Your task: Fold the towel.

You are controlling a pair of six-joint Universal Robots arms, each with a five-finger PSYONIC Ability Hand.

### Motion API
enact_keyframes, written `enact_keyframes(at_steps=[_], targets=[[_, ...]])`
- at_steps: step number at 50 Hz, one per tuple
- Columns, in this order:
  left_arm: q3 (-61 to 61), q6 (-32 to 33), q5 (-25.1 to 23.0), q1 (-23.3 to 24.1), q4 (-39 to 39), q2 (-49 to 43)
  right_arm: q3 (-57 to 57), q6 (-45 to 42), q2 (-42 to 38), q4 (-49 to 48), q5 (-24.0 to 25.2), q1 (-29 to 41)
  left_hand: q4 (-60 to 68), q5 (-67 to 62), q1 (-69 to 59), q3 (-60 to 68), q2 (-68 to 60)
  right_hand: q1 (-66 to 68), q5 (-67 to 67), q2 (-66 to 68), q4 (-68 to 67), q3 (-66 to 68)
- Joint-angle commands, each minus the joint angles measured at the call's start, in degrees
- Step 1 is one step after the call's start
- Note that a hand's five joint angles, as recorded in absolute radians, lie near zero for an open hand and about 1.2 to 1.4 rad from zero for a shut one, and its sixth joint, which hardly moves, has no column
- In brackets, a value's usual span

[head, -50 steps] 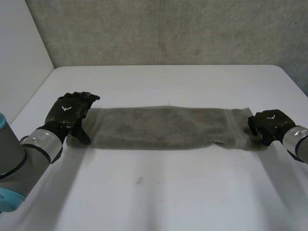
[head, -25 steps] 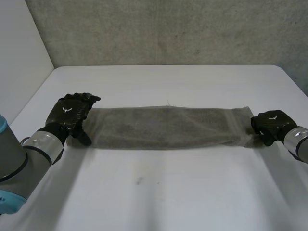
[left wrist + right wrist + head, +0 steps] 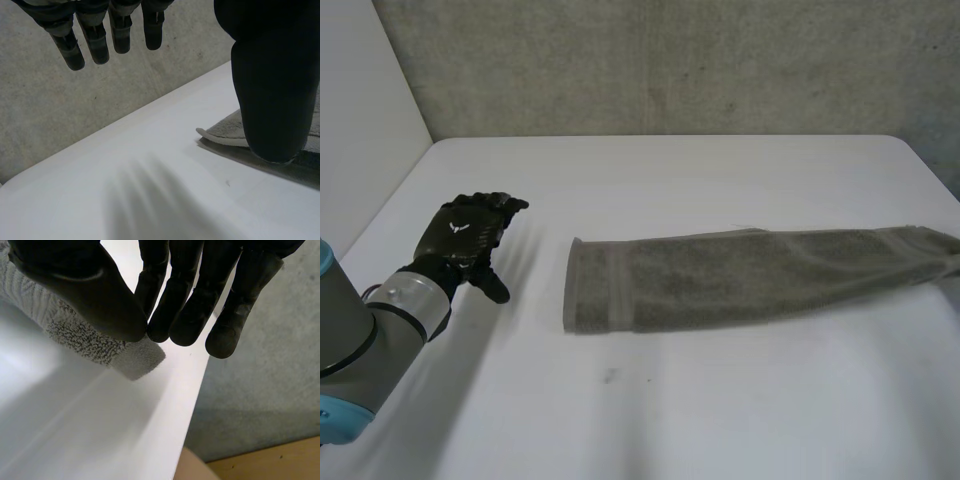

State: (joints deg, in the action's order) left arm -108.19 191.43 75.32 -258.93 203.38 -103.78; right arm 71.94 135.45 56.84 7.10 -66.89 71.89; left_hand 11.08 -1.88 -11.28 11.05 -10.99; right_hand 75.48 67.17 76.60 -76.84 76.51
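Moved: the towel [image 3: 750, 275] has slid toward 3 o'clock since half a second ago. Its 9 o'clock end has left the left hand [image 3: 465, 232], which keeps its place.
Table: white and matt [image 3: 650, 420], with rounded far corners. A small dark mark [image 3: 609, 376] lies at 6 o'clock of the towel's 9 o'clock end, apart from it.
Left hand: at the table's 9 o'clock side, apart from the towel. Its fingers are straight and spread, the thumb [image 3: 272, 100] stands out, and it holds nothing. In the left wrist view the towel's end lies just past the thumb tip.
Towel: grey-green terry, folded into one long strip that lies on the table at its 9 o'clock part, its 3 o'clock end lifted by the right hand. Its long axis runs from 9 to 3 o'clock, with the 3 o'clock end slightly farther away. The banded hem end points to 9 o'clock, and the other end reaches the head view's right edge.
Right hand: thumb and fingers [image 3: 185, 295] are closed together on the towel's 3 o'clock end, pinching it. A tuft of the corner sticks out past the thumb tip, near the table's edge.
Room: a rough grey concrete wall [image 3: 670, 60] stands at 12 o'clock behind the table, and a plain white wall [image 3: 360, 120] at 10 o'clock.
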Motion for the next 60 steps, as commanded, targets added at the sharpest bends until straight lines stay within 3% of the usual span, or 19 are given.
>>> enact_keyframes(at_steps=[1,4,6,9,14,22,27,36,37,38,39,41,43,49,56,58,60], targets=[[0.0,0.0,0.0,-0.1,0.0,0.1,-4.1,4.6,2.8,1.2,-0.2,9.9,0.7,0.2,-0.4,0.7,-0.7,4.5,2.8,3.4,-3.2,3.5],[0.0,0.0,0.0,-0.2,0.0,0.2,-5.8,7.7,3.2,1.3,-0.4,16.1,0.5,0.3,-0.3,0.5,-0.6,4.5,2.8,3.4,-3.2,3.5],[0.0,0.0,0.0,-0.3,0.0,0.2,-7.2,9.5,3.1,1.2,-1.0,24.0,0.7,0.2,-0.4,0.7,-0.7,4.5,2.8,3.4,-3.2,3.5],[0.0,0.0,0.0,-0.4,0.0,0.2,-8.3,10.1,2.8,1.0,-1.3,28.5,0.7,0.2,-0.4,0.7,-0.7,4.5,2.8,3.4,-3.2,3.5],[0.0,0.0,0.0,-0.5,0.1,0.2,-12.5,11.1,-0.5,0.6,-4.5,43.7,0.7,0.2,-0.4,0.7,-0.7,4.5,2.8,3.4,-3.2,3.5],[0.0,0.0,0.0,-0.8,0.1,0.2,-18.8,10.8,-9.1,0.6,-5.7,58.4,0.7,0.2,-0.4,0.7,-0.7,4.5,2.8,3.4,-3.2,3.5],[0.0,0.0,0.0,-0.8,0.1,0.2,-21.5,10.5,-14.9,0.8,-5.5,63.4,0.7,0.2,-0.4,0.7,-0.7,4.5,2.8,3.4,-3.2,3.5],[0.0,0.0,0.0,-0.9,0.1,0.2,-21.9,10.1,-18.2,0.8,-6.1,65.4,0.7,0.2,-0.4,0.7,-0.7,4.5,2.8,3.4,-3.2,3.5],[0.0,0.0,-0.1,-0.9,0.1,0.2,-21.8,10.1,-17.9,0.9,-6.1,65.3,0.7,0.2,-0.4,0.7,-0.7,-2.6,-4.3,-3.7,3.9,-3.6],[0.0,0.0,-0.1,-0.9,0.1,0.2,-21.0,10.3,-16.9,0.9,-6.1,65.0,0.7,0.2,-0.4,0.7,-0.7,-21.8,-23.5,-22.9,23.2,-22.8],[0.0,0.0,-0.1,-0.9,0.1,0.2,-21.0,10.3,-16.9,0.9,-6.1,65.0,0.7,0.2,-0.4,0.7,-0.7,-22.0,-23.7,-23.1,23.4,-23.0],[0.0,0.0,-0.2,-0.9,0.1,0.2,-19.7,11.1,-13.9,1.1,-6.5,63.7,0.7,0.2,-0.4,0.7,-0.7,-61.5,-63.2,-62.6,62.9,-62.5],[0.0,0.0,-0.2,-0.9,0.1,0.2,-18.1,11.5,-11.6,1.2,-6.7,62.4,0.7,0.2,-0.4,0.7,-0.7,-65.5,-67.2,-66.6,66.8,-66.5],[0.0,0.0,-0.2,-0.9,0.1,0.2,-6.4,19.0,-1.7,-0.1,-6.1,52.2,0.7,0.2,-0.4,0.7,-0.7,-65.5,-67.2,-66.6,66.8,-66.5],[0.0,0.0,-0.2,-0.9,0.1,0.2,6.8,22.7,3.9,-2.4,-5.8,41.9,0.5,0.3,-0.3,0.5,-0.6,-65.5,-67.2,-66.6,66.8,-66.5],[-0.1,0.0,-0.2,-0.9,0.1,0.2,9.6,22.5,4.6,-3.3,-5.8,39.8,0.5,0.3,-0.3,0.5,-0.6,-63.5,-65.2,-64.7,64.9,-64.6],[-0.1,0.0,-0.2,-0.7,0.1,0.1,14.6,21.9,5.6,-6.0,-5.4,36.7,0.5,0.3,-0.3,0.5,-0.6,-53.5,-55.2,-54.6,54.9,-54.5]])
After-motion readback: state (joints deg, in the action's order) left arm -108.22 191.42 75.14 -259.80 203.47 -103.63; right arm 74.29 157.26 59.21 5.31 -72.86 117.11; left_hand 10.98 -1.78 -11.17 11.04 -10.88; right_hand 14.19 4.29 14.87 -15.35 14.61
